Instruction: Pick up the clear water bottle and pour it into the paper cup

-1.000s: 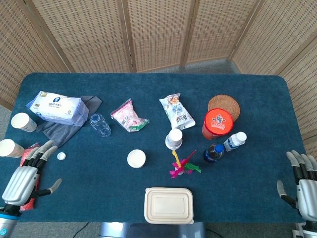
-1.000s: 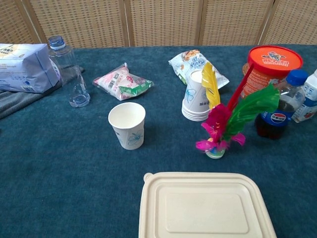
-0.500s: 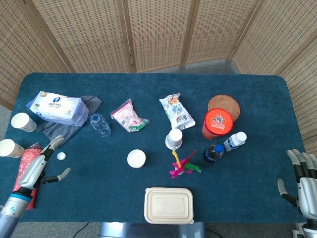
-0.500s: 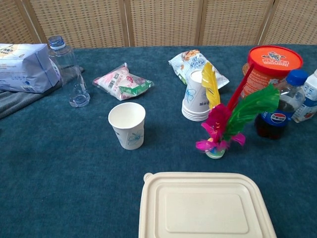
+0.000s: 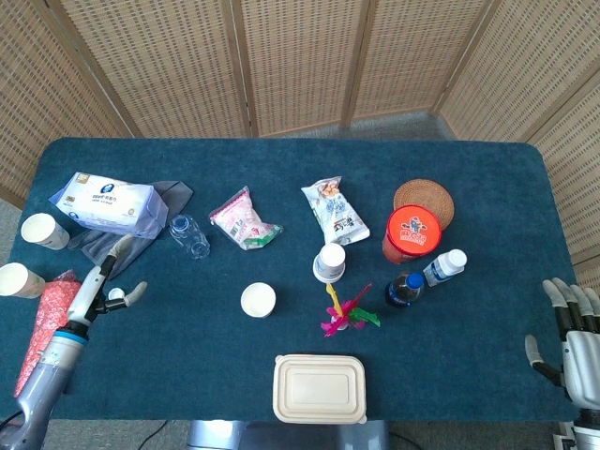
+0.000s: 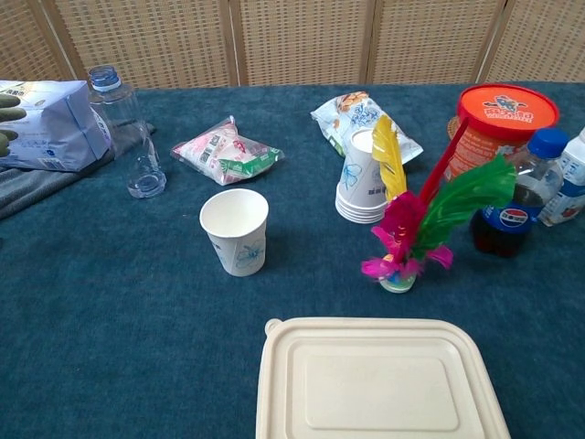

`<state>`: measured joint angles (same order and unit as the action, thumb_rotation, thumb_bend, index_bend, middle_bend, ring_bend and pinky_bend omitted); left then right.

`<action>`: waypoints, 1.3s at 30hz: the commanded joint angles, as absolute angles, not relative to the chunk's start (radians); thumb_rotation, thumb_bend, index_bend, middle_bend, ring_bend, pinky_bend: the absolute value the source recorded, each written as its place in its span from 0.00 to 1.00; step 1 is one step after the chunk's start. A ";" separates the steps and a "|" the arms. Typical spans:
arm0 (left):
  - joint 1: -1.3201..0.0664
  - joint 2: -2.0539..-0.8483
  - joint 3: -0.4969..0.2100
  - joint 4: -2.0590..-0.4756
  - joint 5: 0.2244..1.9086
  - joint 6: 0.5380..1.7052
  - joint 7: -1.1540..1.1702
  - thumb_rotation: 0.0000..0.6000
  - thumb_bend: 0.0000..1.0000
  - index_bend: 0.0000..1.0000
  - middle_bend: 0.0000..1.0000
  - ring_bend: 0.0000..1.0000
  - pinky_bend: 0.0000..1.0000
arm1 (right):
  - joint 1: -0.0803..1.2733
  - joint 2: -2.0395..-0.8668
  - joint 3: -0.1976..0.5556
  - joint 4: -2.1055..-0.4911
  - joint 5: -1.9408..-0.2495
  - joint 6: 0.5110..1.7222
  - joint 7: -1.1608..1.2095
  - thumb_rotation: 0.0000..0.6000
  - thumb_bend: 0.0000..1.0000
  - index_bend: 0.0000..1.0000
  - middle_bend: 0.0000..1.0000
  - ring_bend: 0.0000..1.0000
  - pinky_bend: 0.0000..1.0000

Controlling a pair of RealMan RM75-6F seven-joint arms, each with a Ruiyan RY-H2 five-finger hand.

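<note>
Blue cloth is covering the table (image 5: 487, 375) — left hand (image 5: 105, 281) hovering open, empty, near the clear water bottle (image 5: 188, 235); right hand (image 5: 572, 328) spread, idle.

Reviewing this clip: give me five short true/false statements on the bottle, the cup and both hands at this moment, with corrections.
1. The clear bottle lies on its side. False: it stands upright beside the tissue pack.
2. The paper cup stands alone, upright and open, nearer the front edge than the bottle. True.
3. The left hand grips the bottle. False: it holds nothing, fingers apart, short of the bottle.
4. The right hand is at the table's right edge, holding nothing. True.
5. The cup stack is inside the lidded box. False: it stands on the cloth behind the feather toy.
</note>
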<state>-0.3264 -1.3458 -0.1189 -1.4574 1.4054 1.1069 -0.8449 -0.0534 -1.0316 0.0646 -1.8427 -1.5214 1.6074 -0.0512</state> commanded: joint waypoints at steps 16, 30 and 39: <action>-0.450 -1.540 -0.208 -1.269 1.347 1.012 -0.949 0.65 0.34 0.00 0.00 0.00 0.00 | -0.077 -1.008 0.059 -1.861 -1.509 1.632 -0.047 1.00 0.46 0.00 0.02 0.00 0.00; -0.514 -1.644 -0.223 -1.123 1.354 0.992 -0.961 0.65 0.34 0.00 0.00 0.00 0.00 | -0.089 -0.993 0.059 -1.880 -1.505 1.643 -0.052 1.00 0.46 0.00 0.02 0.00 0.00; -0.550 -1.687 -0.224 -1.051 1.372 0.984 -0.997 0.64 0.34 0.00 0.00 0.00 0.00 | -0.092 -0.982 0.060 -1.892 -1.499 1.641 -0.052 1.00 0.46 0.00 0.02 0.00 0.00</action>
<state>-0.5450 -1.6823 -0.2253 -1.0569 1.3679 0.9850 -0.9923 -0.0915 -0.9818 0.0596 -1.8914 -1.4995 1.6404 -0.0524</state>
